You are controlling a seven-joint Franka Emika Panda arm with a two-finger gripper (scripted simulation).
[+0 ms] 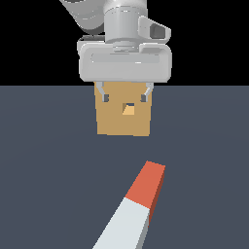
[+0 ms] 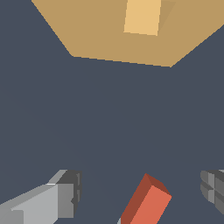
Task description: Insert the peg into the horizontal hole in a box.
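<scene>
Exterior view faces the box [image 1: 123,114] low; wrist view looks down, sharing it.

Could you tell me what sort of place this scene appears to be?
Most likely a bare simulated test scene, not a real room: a flat, untextured grey floor meets a black void. Only a plain tan box with its hole, a peg, and the open gripper are present.

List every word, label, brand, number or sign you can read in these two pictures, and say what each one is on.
None: no readable text in either view.
The box, the hole, the peg, the gripper and the floor are all plain, unmarked surfaces.
</scene>
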